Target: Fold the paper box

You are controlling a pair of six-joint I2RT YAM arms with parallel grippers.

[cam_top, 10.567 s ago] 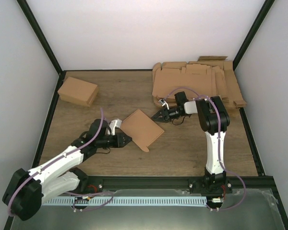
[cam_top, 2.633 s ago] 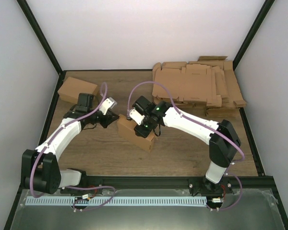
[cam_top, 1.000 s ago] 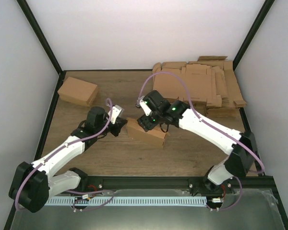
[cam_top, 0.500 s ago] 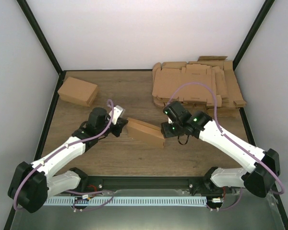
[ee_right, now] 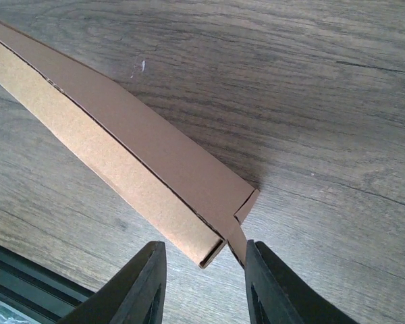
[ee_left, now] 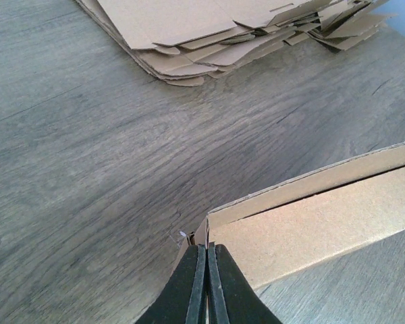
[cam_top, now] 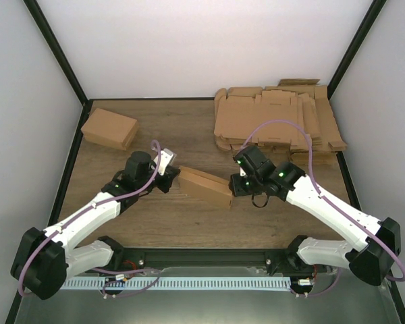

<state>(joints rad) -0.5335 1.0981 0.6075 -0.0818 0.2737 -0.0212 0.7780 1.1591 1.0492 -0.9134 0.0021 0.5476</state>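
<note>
No legible text or labels

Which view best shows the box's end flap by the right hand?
Right wrist: the end flap sticks out of the paper box, close up, between the right hand's fingers. Top external: too small to tell. Left wrist shows only the opposite end.

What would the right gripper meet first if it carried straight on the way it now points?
The end of the paper box, with its loose tab: it sits between the right gripper's open fingers. Beyond that, probably the wooden table.
</note>
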